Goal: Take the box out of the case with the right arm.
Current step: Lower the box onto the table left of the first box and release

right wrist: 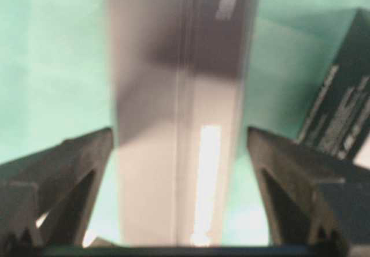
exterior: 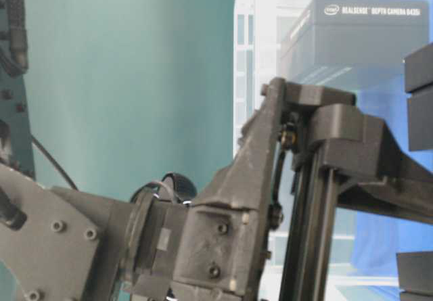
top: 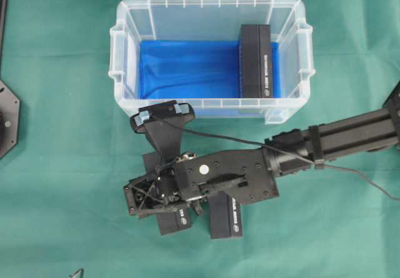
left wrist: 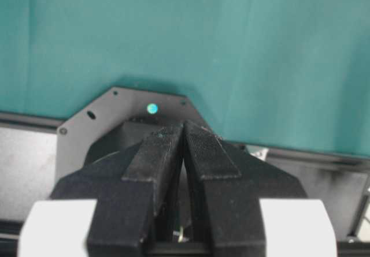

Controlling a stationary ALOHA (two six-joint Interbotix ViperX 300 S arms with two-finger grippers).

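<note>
The clear case (top: 206, 3) with a blue sheet (top: 187, 69) on its bottom stands at the back of the green cloth. One black box (top: 256, 59) stands on edge inside it at the right end; the table-level view shows it as a box (exterior: 358, 37) behind the clear wall. My right gripper (top: 147, 197) is low over the cloth in front of the case. In the right wrist view a black box (right wrist: 173, 124) lies between the spread fingers (right wrist: 58, 170), with green cloth showing on both sides. My left gripper (left wrist: 183, 127) is shut and empty over its own base.
Two black boxes lie on the cloth by the right gripper, one (top: 174, 220) poking out beneath it and another (top: 226, 217) to its right, seen too in the wrist view (right wrist: 341, 112). The right arm (top: 337, 137) crosses the cloth from the right edge.
</note>
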